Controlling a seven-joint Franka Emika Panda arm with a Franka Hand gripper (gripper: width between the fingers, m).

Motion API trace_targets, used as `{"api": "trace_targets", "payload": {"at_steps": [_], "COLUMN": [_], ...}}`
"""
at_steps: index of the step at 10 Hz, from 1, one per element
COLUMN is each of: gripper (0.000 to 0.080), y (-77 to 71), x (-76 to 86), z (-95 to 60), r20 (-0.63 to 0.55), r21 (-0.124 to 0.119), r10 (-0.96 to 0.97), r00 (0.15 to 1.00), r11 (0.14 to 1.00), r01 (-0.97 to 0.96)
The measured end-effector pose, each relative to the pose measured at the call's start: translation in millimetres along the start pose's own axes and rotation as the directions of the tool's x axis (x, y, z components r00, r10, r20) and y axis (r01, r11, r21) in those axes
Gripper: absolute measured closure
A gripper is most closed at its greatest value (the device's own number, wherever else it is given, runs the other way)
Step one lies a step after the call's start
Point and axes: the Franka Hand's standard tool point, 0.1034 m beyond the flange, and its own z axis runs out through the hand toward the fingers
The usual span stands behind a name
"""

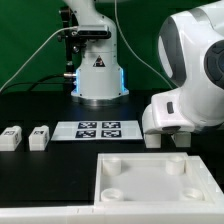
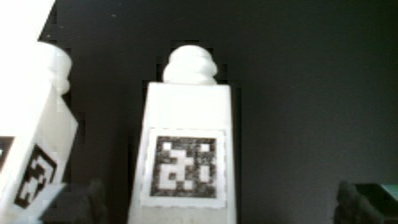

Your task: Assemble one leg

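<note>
Found the gripper [image 1: 166, 139] low over the black table [image 1: 40, 185], at the exterior view's right, just behind the square white top [image 1: 150, 180] and near one end of the marker board [image 1: 95, 128]. Saw the jaws wide open in the wrist view, with a dark fingertip [image 2: 374, 196] at each side of the leg [image 2: 187, 140] and a clear gap to the block on at least one side. Held nothing, as far as could be judged. Could not tell whether already down around the leg or only above it.

Saw the leg lying flat on the table, tag face up, with the rounded peg end pointing away from the wrist camera. Noticed a second leg [image 2: 39, 120] just beside it, about parallel and not touching. Counted a third leg [image 1: 11, 138] and a fourth leg [image 1: 40, 137] well apart from these, at the exterior view's left, also loose on the table. Found nothing standing in the visible corner sockets of the square white top.

Judged the task to be near its beginning: nothing grasped and nothing inserted. Left to do, probably: closing on the leg, lifting it, carrying it to a corner socket, and setting the peg in and fixing it. Expected a need for a well-centred grip, because of the close second leg.
</note>
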Motion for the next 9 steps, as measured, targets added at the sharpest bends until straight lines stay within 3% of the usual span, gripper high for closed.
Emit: {"api": "trace_targets", "payload": {"at_steps": [4, 5, 6, 7, 9], "gripper": [0.0173, 0.0395, 0.0395, 0.0512, 0.051], "y": [-0.1, -0.1, -0.1, -0.1, -0.1], "x": [-0.4, -0.4, -0.4, -0.4, -0.4], "z": [0.5, 0.5, 0.5, 0.5, 0.5], "r20": [0.003, 0.002, 0.002, 0.002, 0.002], "r21": [-0.001, -0.001, -0.001, -0.001, -0.001], "r10": [0.013, 0.013, 0.013, 0.013, 0.013], "r00": [1.0, 1.0, 1.0, 1.0, 1.0], "r11": [1.0, 1.0, 1.0, 1.0, 1.0], "r01": [-0.013, -0.013, -0.013, -0.013, -0.013]}}
